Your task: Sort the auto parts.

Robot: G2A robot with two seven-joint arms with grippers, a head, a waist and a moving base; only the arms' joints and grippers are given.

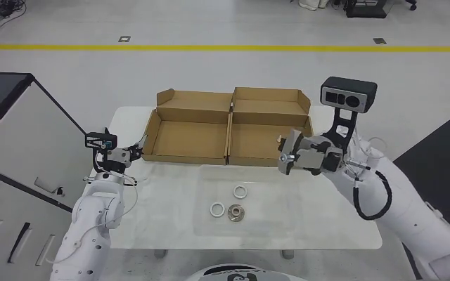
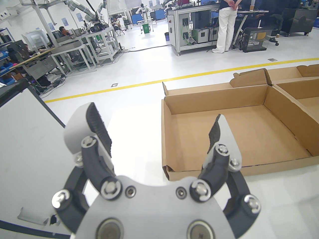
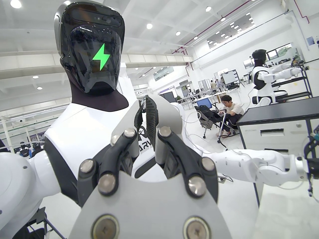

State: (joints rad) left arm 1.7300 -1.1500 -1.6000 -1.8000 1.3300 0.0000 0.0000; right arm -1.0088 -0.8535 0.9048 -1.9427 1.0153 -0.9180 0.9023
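Our left gripper [image 2: 155, 111] hovers wide open and empty just beside the open brown cardboard box [image 2: 224, 135], likely ready for sorting. Our right gripper [image 3: 146, 100] is closed on a small thin object. Between them, well apart from both, a white ring [image 1: 240, 191], a second white ring [image 1: 217, 208] and a grey metal hub [image 1: 236, 213] lie on the white desk [image 1: 316, 218].

Pale floor [image 1: 211, 77] with a yellow line [image 1: 211, 47] — workbenches [image 2: 82, 48] behind.
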